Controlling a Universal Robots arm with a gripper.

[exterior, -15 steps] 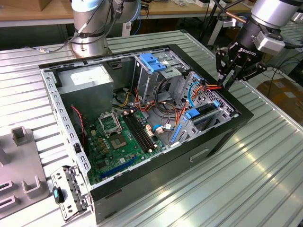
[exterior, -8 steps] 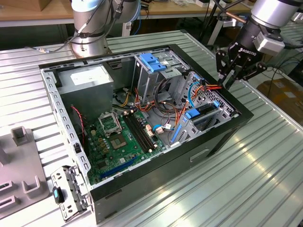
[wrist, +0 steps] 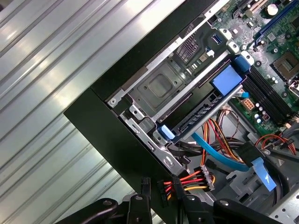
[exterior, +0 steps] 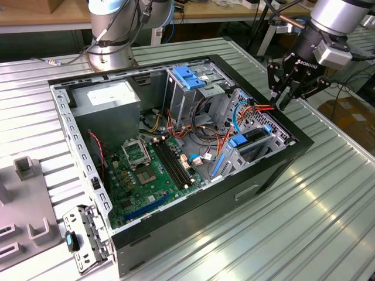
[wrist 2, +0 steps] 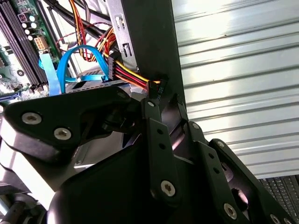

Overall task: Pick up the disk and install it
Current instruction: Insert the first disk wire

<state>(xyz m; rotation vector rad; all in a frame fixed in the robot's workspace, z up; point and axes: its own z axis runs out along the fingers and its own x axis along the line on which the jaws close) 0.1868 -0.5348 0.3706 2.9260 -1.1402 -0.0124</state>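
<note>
Currently: disk (exterior: 253, 142), blue-framed, lies seated in the drive bay at the corner of the computer case (exterior: 275, 172), apparently installed. Pincer (exterior: 283, 100) hovers just above that corner, fingers partly open, a power cable connector between them.
</note>
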